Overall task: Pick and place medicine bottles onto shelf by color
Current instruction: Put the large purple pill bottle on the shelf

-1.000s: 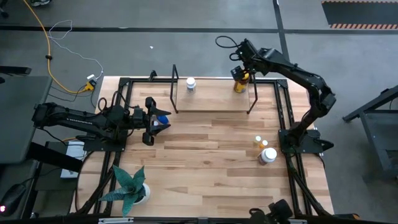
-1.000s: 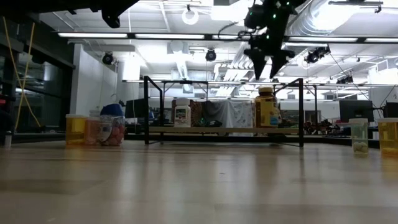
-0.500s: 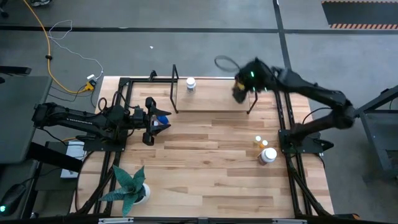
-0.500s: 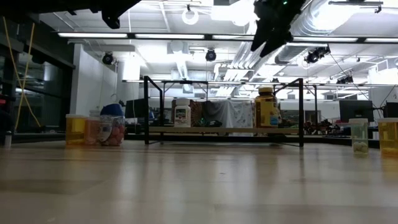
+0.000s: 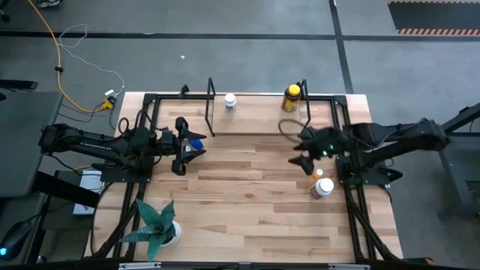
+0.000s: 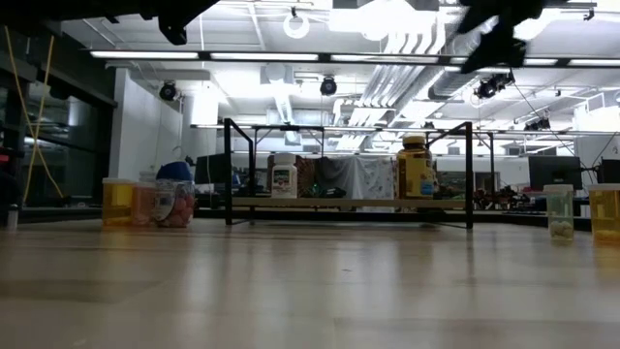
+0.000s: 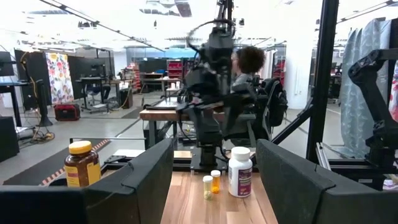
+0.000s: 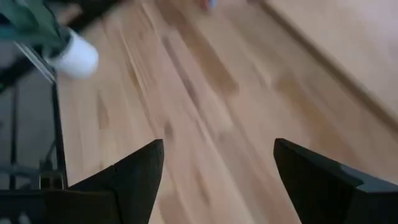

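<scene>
The shelf (image 5: 259, 120) stands at the table's far edge. On it stand a white bottle (image 5: 230, 100) at the left and the amber bottle with the yellow cap (image 5: 292, 97) at the right. An orange vial, a clear vial and a white bottle (image 5: 324, 187) stand on the table near its right edge. My right gripper (image 5: 301, 150) is open and empty, in the air just far-left of them. My left gripper (image 5: 189, 145) is open and empty above a cluster of bottles (image 6: 155, 202) at the table's left, one with a blue cap (image 5: 196, 141).
A potted green plant (image 5: 157, 225) stands at the near left corner and also shows in the right wrist view (image 8: 74, 56). Black frame rails run along the table's left and right edges. Bare wood lies in the table's middle (image 5: 255, 187).
My right gripper has swung from just above the amber bottle on the shelf toward the table's near edge, ending above the table by the vials. The amber bottle has stayed upright on the shelf.
</scene>
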Robot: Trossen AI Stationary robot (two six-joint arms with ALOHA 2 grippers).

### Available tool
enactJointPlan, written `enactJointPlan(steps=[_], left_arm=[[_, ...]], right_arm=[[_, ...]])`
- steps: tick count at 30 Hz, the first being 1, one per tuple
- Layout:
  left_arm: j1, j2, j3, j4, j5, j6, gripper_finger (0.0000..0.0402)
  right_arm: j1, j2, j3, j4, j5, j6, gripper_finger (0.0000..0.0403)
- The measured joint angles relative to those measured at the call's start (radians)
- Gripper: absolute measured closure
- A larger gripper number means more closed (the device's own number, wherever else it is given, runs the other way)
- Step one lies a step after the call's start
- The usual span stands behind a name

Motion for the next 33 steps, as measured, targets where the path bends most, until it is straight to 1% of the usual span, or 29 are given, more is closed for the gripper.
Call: enactJointPlan(steps=[2,5,7,10,12,15,18,21,23,33], left_arm=[[0.0,0.0,0.0,0.0,0.0,0.0,0.0185],[0.0,0.0,0.0,0.0,0.0,0.0,0.0185],[0.0,0.0,0.0,0.0,0.0,0.0,0.0185],[0.0,0.0,0.0,0.0,0.0,0.0,0.0185],[0.0,0.0,0.0,0.0,0.0,0.0,0.0185],[0.0,0.0,0.0,0.0,0.0,0.0,0.0185],[0.0,0.0,0.0,0.0,0.0,-0.001,0.0185],[0.0,0.0,0.0,0.0,0.001,-0.001,0.0185],[0.0,0.0,0.0,0.0,0.001,-0.001,0.0185],[0.0,0.0,0.0,0.0,0.004,-0.001,0.0185]], right_arm=[[0.078,0.022,0.049,-0.144,0.052,0.109,0.0107],[0.185,0.071,0.119,-0.388,0.097,0.329,0.0107],[0.251,0.105,0.159,-0.512,0.095,0.482,0.0107],[0.333,0.152,0.201,-0.642,0.048,0.68,0.0107],[0.373,0.174,0.216,-0.674,0.023,0.761,0.0107],[0.411,0.2,0.224,-0.673,0.005,0.841,0.0107],[0.428,0.221,0.224,-0.678,-0.005,0.919,0.0107],[0.437,0.243,0.218,-0.677,-0.04,0.98,0.0107],[0.438,0.253,0.206,-0.677,-0.06,1.0,0.0107],[0.446,0.28,0.194,-0.66,-0.059,1.006,0.0107]])
